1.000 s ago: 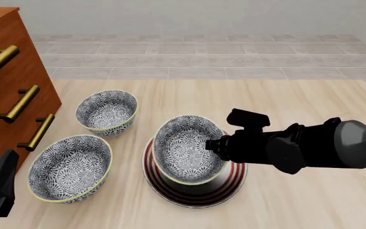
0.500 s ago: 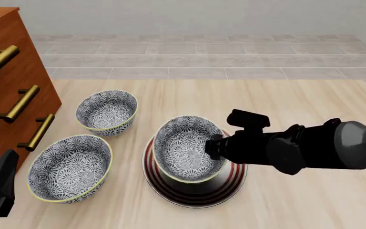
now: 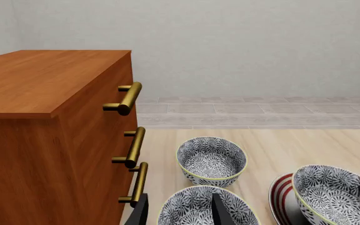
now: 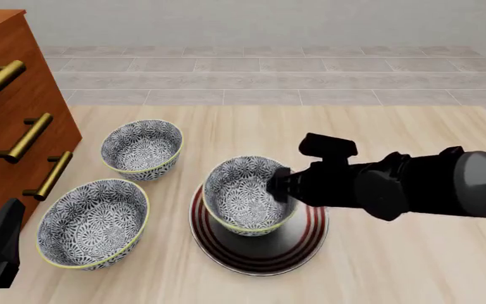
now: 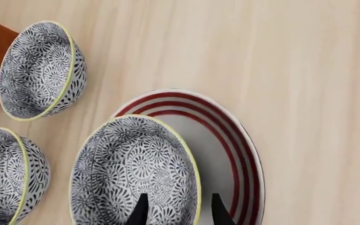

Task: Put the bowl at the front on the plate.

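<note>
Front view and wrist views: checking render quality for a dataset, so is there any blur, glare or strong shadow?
Front view: sharp, even light, only a soft shadow under the bowl on the plate. Right wrist view: crisp, no glare on the plate rings. Left wrist view: sharp, drawer handles show only a mild sheen.

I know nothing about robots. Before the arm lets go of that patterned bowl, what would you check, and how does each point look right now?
1. Bowl is over the red-ringed plate: ok.
2. Bowl sits level: not ok, it looks slightly tilted.
3. Bowl's base rests on the plate: cannot tell, the base is hidden.
4. Right gripper grips the rim, one finger inside and one outside: ok.
5. The two other bowls, the far one and the near-left one, stand apart from the plate: ok.
6. Left gripper is away from the plate, near the wooden dresser: ok.
</note>
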### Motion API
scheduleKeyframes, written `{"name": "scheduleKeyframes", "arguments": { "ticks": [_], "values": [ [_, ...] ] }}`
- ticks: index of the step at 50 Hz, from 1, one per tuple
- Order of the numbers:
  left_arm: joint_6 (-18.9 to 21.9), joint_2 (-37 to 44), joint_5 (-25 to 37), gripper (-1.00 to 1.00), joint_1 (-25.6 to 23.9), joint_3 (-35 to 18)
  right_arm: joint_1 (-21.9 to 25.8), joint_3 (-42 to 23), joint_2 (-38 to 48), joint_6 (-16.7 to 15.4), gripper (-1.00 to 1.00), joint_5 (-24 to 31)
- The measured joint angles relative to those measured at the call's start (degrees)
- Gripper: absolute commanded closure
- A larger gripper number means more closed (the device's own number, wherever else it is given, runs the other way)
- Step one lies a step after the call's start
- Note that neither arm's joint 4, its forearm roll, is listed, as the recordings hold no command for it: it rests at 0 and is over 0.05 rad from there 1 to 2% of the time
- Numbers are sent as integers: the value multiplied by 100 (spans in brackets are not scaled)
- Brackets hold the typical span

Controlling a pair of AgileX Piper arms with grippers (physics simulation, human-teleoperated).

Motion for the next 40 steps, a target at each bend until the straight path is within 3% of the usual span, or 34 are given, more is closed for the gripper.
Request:
{"name": "scheduleKeyframes", "arguments": {
  "ticks": [40],
  "values": [
    [0, 0, 0, -100, 0, 0, -352, -315, -692, -467, -100, 781]
  ]
}}
